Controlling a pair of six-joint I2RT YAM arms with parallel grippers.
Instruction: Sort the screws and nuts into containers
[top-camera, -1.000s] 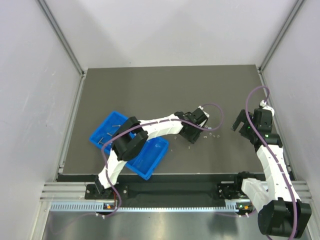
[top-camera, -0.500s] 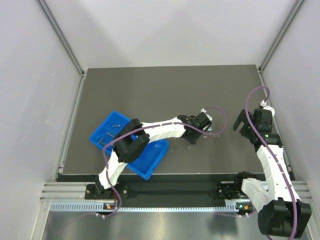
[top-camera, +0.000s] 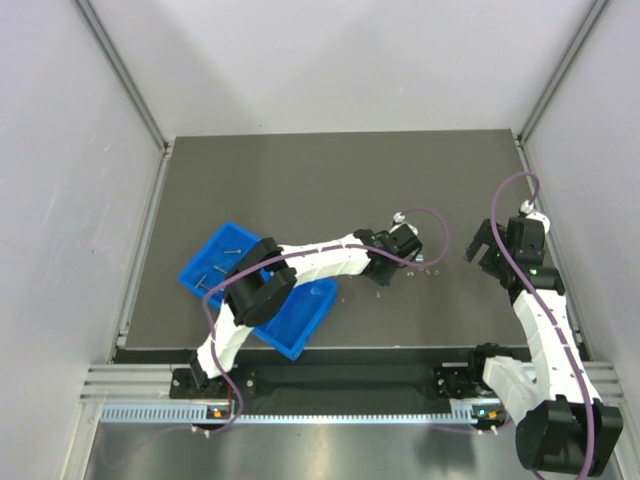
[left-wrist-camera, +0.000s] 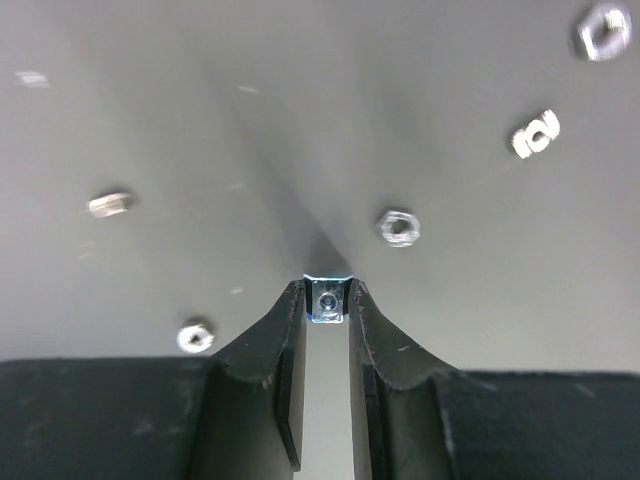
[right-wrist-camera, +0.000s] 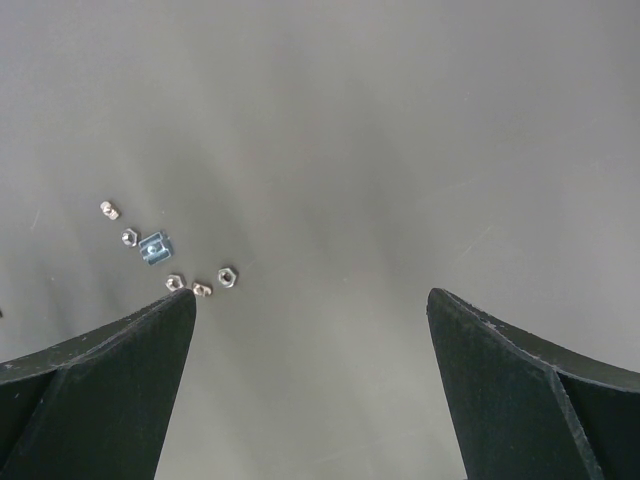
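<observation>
Firmly pinched square nut (left-wrist-camera: 327, 302)
Left gripper (left-wrist-camera: 327, 290) clamps it at its fingertips; right gripper (right-wrist-camera: 311, 295) hangs wide open.

no legible text, no labels, no numbers, no signs

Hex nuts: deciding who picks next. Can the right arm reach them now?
Probably yes: the right end effector is open and faces the hex nuts over bare table; the left end effector sits close beside them.
</observation>
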